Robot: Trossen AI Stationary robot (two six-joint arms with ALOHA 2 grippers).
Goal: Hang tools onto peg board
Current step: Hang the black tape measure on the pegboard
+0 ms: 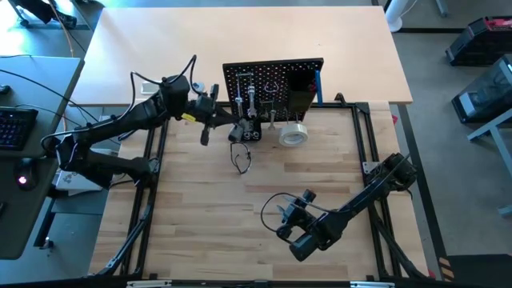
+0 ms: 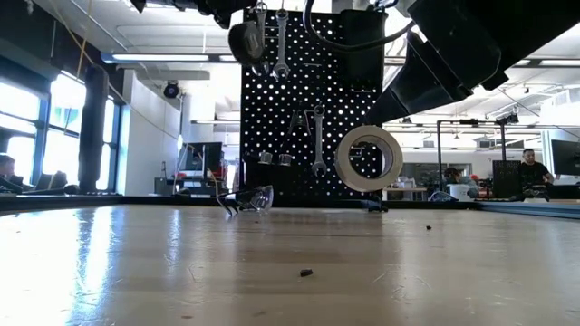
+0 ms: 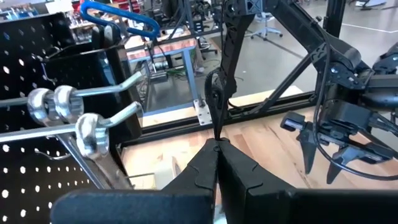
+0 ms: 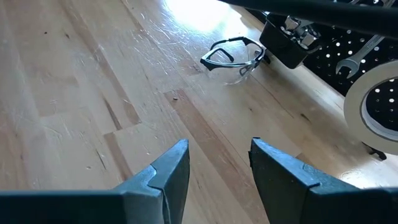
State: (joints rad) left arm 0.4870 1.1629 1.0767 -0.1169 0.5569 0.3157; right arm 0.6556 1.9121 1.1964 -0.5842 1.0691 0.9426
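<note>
We take this for a hanging step in progress. The peg board (image 1: 273, 84) stands upright at the far side of the worktop (image 1: 264, 208), and most of the tools are already on it: wrenches (image 2: 317, 138) hang from its hooks, a pale tape roll (image 2: 369, 158) hangs low on its front, and a blue-handled tool (image 1: 318, 82) sits at its far right edge. In the high view the left tool (image 1: 237, 133) is right up against the board's lower left, beside the small black bin (image 1: 252, 130). Its fingers (image 3: 211, 168) are pressed together, and its wrist view shows a thin dark looped piece (image 3: 214, 99) rising from the pinch; we judge it is held there, but we cannot tell what the item is. The right tool (image 1: 282, 214) waits well apart over the near right of the worktop, its fingers (image 4: 165, 171) partly open with nothing between them.

A pair of safety glasses (image 1: 242, 159) lies flat on the wood just in front of the board, touching neither arm.

Next, we think, the left arm needs to line the loop up with a free hook (image 3: 112, 87), slip it over the tip, let the weight settle, and only then open. The hooks sit close together, so a careless approach could knock a wrench loose
</note>
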